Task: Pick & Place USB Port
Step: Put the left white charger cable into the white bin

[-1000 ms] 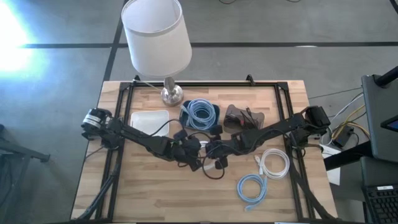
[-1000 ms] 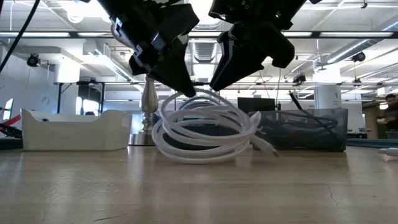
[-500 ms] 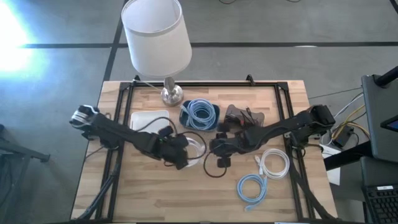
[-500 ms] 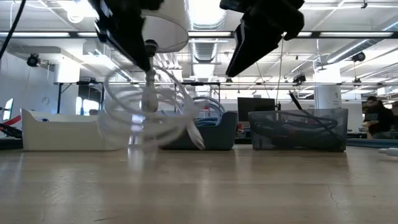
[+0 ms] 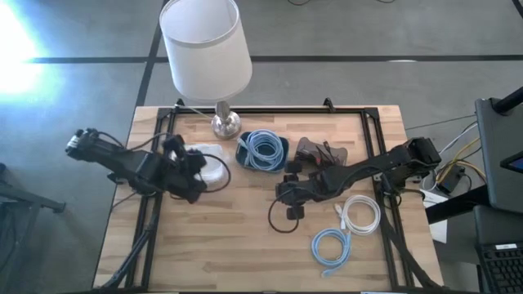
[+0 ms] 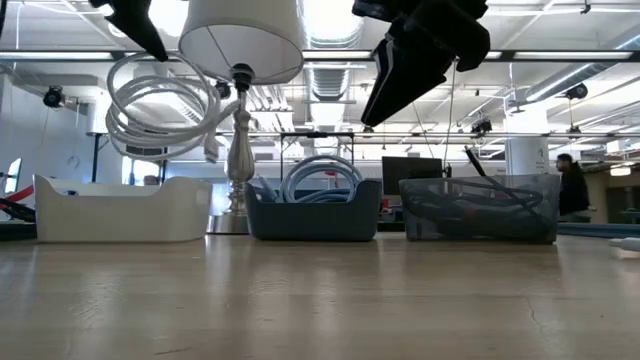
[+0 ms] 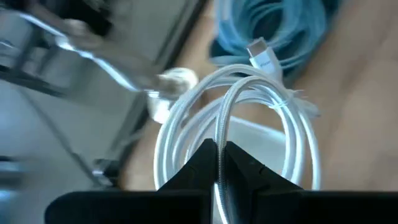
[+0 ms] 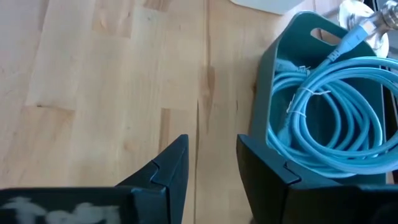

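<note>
A coiled white USB cable [image 5: 216, 171] hangs from my left gripper [image 5: 194, 173] above the white tray [image 5: 189, 152] at the table's left. In the low view the coil [image 6: 160, 112] is in the air over the tray [image 6: 110, 212], its plug [image 6: 211, 150] dangling. My left gripper [image 7: 219, 163] is shut on the coil's strands. My right gripper [image 5: 286, 193] is open above the middle of the table. Its fingers [image 8: 211, 163] stand over bare wood beside the blue bin [image 8: 323, 106]. My left gripper pinches several strands of the white coil [image 7: 221, 134] between its two fingers, at one side of the loop. The fingers come from above, slanting in from the table's left. The coil is lifted clear and hangs below the fingers, with its plug end [image 7: 261, 53] free.
A lamp [image 5: 206, 49] stands at the far edge. Next to the tray are the blue bin with a light-blue cable [image 5: 263, 151] and a dark bin of black cables [image 5: 320, 153]. A white coil [image 5: 359, 214] and a blue coil [image 5: 331, 247] lie right of centre.
My left gripper has carried the white coil from the middle of the table up and toward the left edge, over the white tray; the coil has left the table and now swings in the air. My right gripper has risen off the coil and then kept still.
</note>
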